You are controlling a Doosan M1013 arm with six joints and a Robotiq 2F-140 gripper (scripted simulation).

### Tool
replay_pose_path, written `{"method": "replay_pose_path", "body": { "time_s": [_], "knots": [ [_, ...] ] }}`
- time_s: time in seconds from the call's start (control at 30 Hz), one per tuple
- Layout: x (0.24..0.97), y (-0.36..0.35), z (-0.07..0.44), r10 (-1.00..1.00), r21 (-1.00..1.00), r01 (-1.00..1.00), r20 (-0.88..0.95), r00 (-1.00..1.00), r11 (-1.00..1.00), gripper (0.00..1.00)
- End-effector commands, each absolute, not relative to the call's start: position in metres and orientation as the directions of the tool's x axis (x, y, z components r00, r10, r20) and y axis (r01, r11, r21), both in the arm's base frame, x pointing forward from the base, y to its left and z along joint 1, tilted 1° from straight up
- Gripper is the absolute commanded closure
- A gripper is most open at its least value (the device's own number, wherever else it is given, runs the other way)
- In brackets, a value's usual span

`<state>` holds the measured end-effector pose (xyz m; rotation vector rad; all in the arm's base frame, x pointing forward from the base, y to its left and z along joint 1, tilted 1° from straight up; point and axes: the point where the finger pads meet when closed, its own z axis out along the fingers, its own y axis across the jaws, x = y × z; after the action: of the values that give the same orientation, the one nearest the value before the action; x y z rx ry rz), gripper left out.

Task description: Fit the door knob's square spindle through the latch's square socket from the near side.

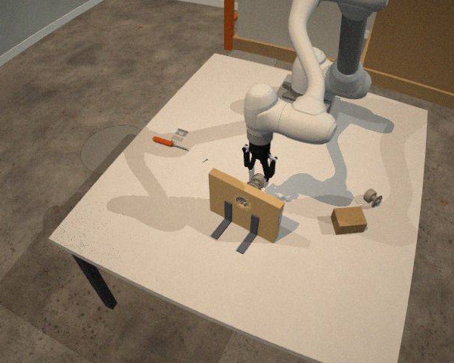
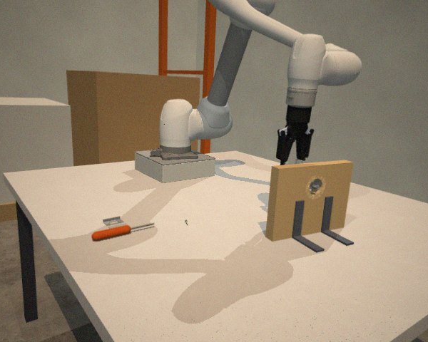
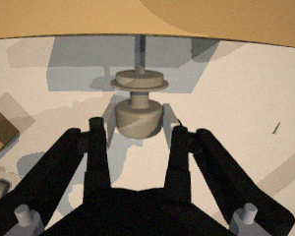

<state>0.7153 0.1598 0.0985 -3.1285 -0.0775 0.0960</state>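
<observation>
Inserting spindle | knob is clamped in gripper, held level so spindle meets socket squarely | knob sits just behind board, plate kept apart from wood

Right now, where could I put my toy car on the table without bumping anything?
Best is the wide bare stretch in front of the wooden panel, toward the table edge. It's crowded behind the panel, where the tool holds the door knob.

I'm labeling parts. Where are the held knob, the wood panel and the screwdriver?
held knob [image 3: 139, 118], wrist view, round grip.
wood panel [image 1: 223, 193], top view, far face.
screwdriver [image 2: 110, 232], exterior view, orange handle.
</observation>
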Motion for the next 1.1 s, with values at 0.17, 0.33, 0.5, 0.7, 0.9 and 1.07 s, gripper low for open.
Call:
{"method": "replay_pose_path", "body": {
  "time_s": [0.17, 0.33, 0.5, 0.7, 0.9, 1.07],
  "knots": [
    [0.7164, 0.1599, 0.0986, 0.05, -0.012, 0.049, -0.061, 0.997, -0.999, 0.58],
    [0.7164, 0.1599, 0.0986, 0.05, -0.012, 0.049, -0.061, 0.997, -0.999, 0.58],
    [0.7167, 0.1599, 0.0986, 0.05, -0.012, 0.049, -0.061, 0.997, -0.999, 0.58],
    [0.7198, 0.16, 0.0987, 0.05, -0.012, 0.049, -0.061, 0.997, -0.999, 0.58],
    [0.7214, 0.1601, 0.0987, 0.05, -0.012, 0.049, -0.061, 0.997, -0.999, 0.58],
    [0.7214, 0.1601, 0.0987, 0.05, -0.012, 0.049, -0.061, 0.997, -0.999, 0.58]
  ]
}}
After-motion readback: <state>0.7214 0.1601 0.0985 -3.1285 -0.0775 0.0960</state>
